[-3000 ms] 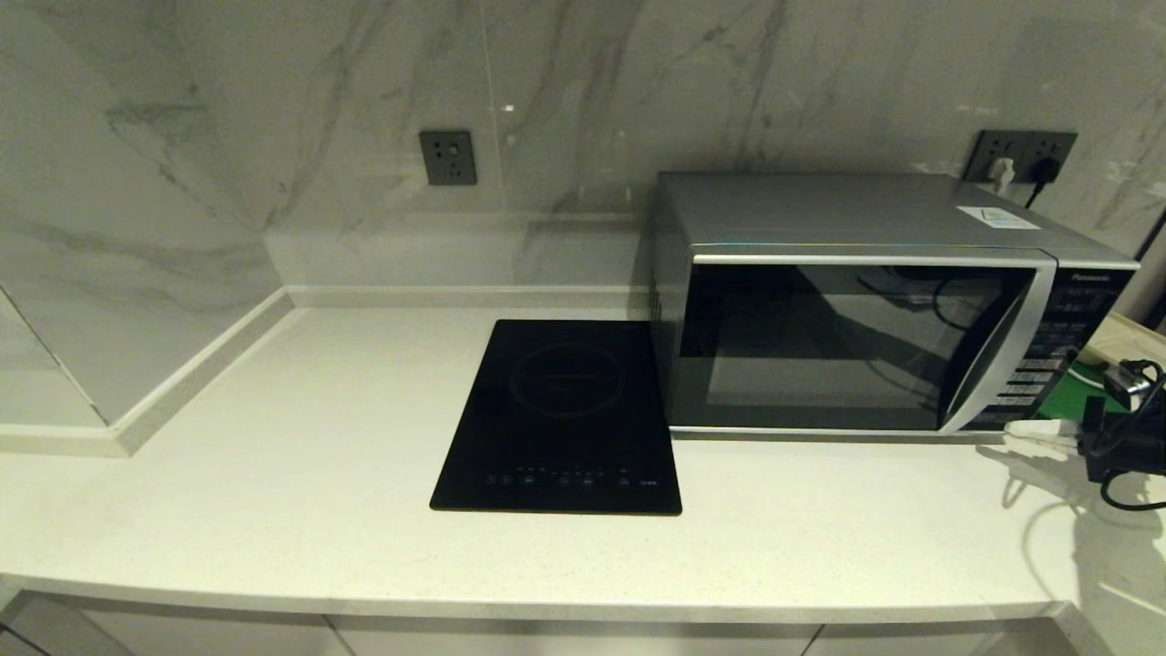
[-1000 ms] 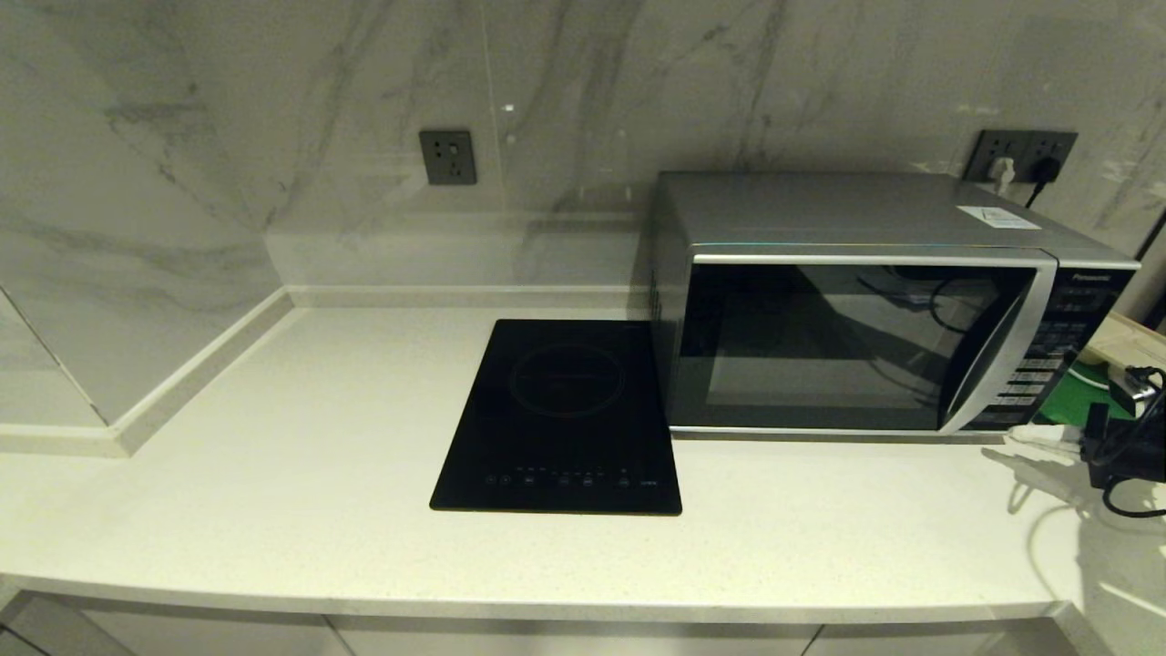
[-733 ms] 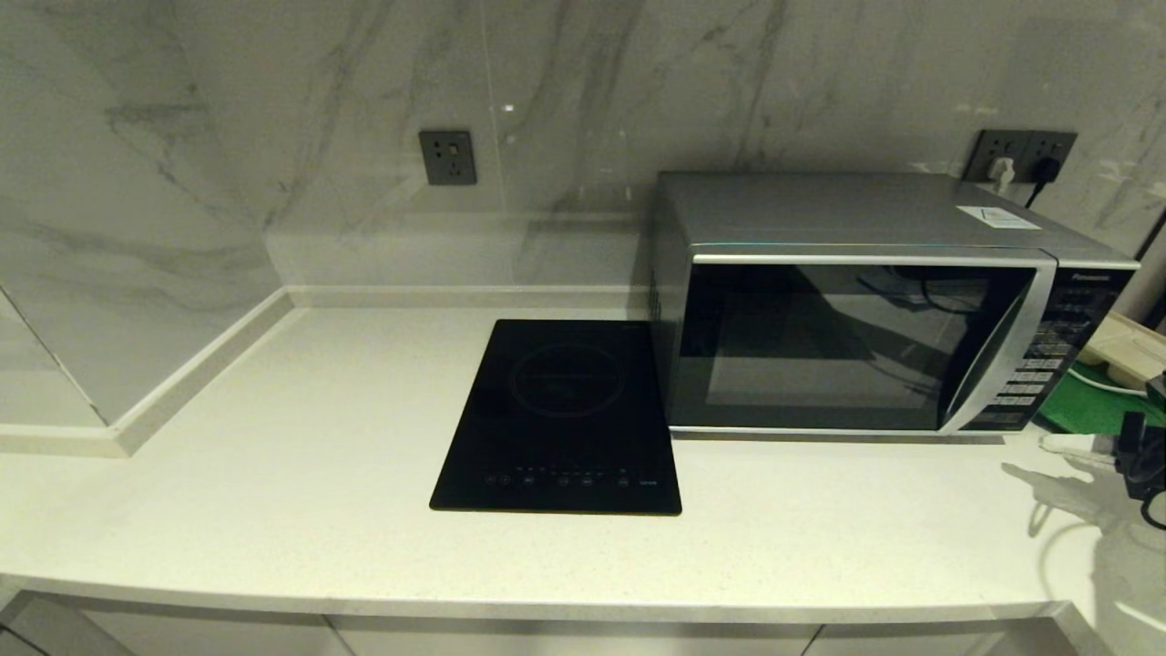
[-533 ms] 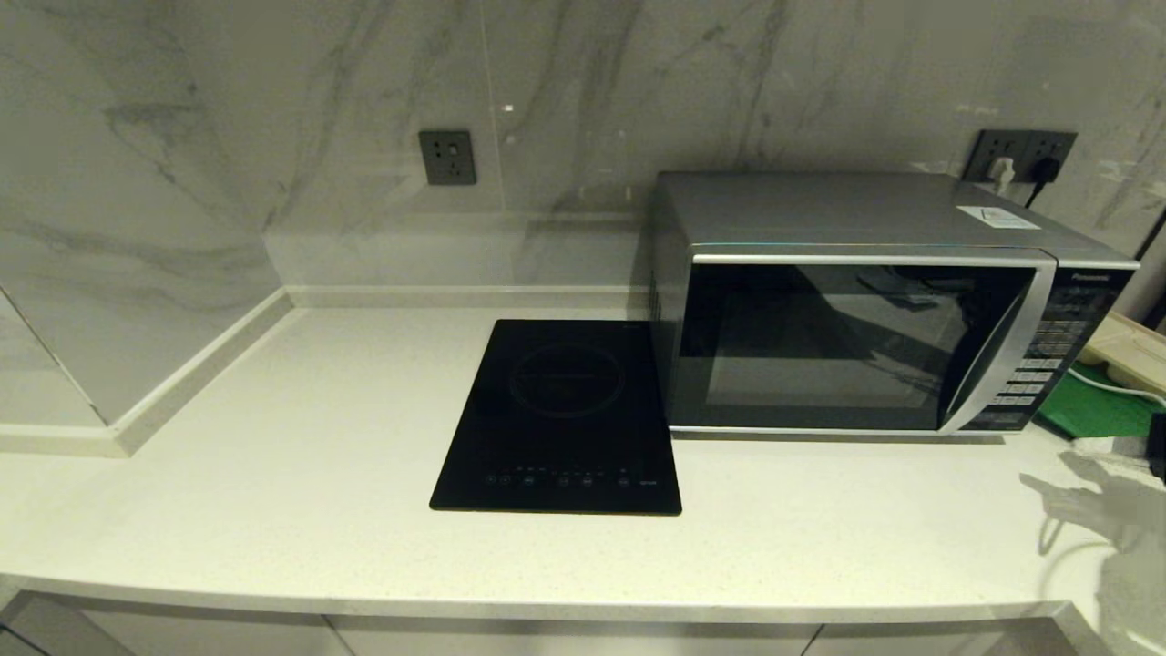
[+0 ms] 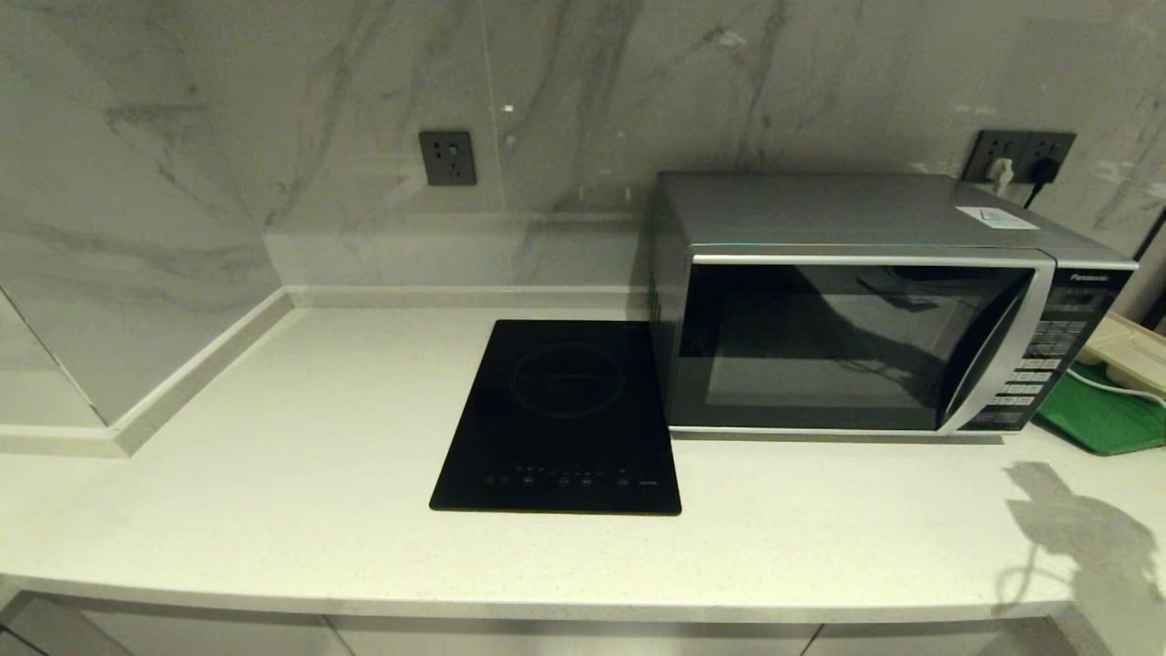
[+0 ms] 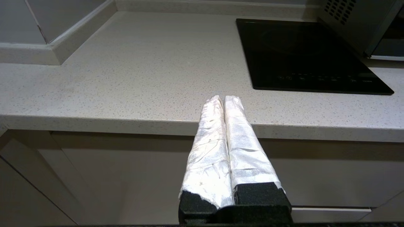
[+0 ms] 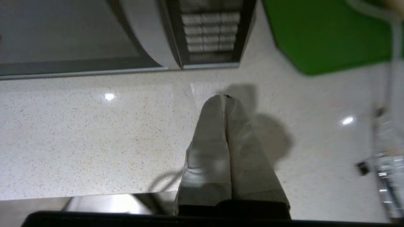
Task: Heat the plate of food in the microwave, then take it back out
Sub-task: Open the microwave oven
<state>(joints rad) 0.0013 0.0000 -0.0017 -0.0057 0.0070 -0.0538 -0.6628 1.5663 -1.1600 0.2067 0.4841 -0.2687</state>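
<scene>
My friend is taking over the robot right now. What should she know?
Right gripper: shut, empty, above the counter in front of the microwave's keypad.
Left gripper: shut, empty, parked at the counter's front edge.
Microwave: door closed; no plate shows through the dark glass.
Plate of food: not in any view.
Green tray: right of the microwave.
Done: cannot tell from these views.
Left: find the plate, then heat it or take it out.
</scene>
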